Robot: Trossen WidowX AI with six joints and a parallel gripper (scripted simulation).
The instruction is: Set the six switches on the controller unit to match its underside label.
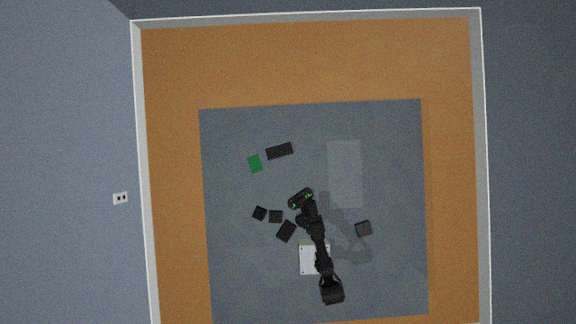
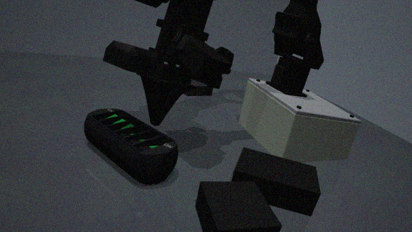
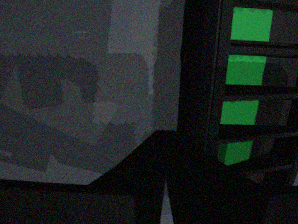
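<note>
Gripper (image 1: 308, 202) (image 2: 156, 124) (image 3: 164, 140) is pinched pretty much fully closed with nothing in it, tip pointing down right by the long side of the controller unit (image 1: 294, 196) (image 2: 123, 151) (image 3: 200, 75). Unit's sitting switches-up on the bench (image 1: 234, 279) (image 2: 48, 180) (image 3: 75, 30), and honestly can't tell if the fingertips are touching it.

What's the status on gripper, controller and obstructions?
Gripper shut, holding nothing, beside controller. Controller on its base, switches up. No part between the two.
</note>
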